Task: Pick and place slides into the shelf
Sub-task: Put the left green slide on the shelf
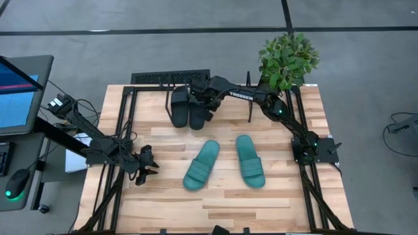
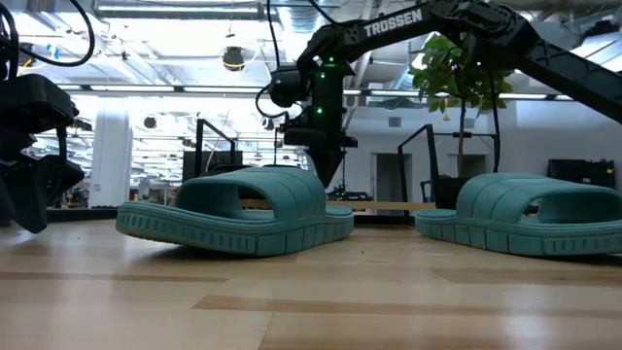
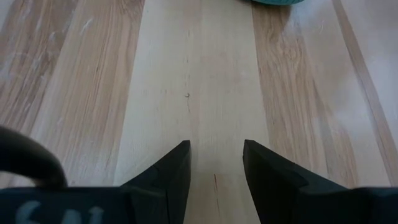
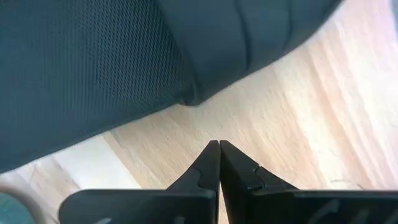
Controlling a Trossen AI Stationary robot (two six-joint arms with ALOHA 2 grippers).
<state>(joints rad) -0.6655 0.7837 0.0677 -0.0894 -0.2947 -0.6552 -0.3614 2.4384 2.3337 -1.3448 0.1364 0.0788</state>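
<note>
Two black slides (image 1: 179,104) (image 1: 198,111) lie side by side, soles down, on the table just in front of the low black shelf (image 1: 171,78) at the far edge. Two teal slides (image 1: 201,164) (image 1: 250,160) lie on their soles mid-table, also in the low view (image 2: 243,209) (image 2: 535,214). My right gripper (image 1: 209,109) is shut and points down beside the right black slide (image 4: 124,62); bare wood shows between its tips (image 4: 219,146) and the slide. My left gripper (image 1: 147,166) is open, low over the table left of the teal slides, over bare wood (image 3: 216,146).
A potted plant (image 1: 287,59) stands at the table's far right corner. Black arm-mount frames (image 1: 121,124) (image 1: 304,124) run along both sides of the table. A monitor (image 1: 16,94) sits off the left edge. Bare wood (image 1: 222,209) lies along the near edge.
</note>
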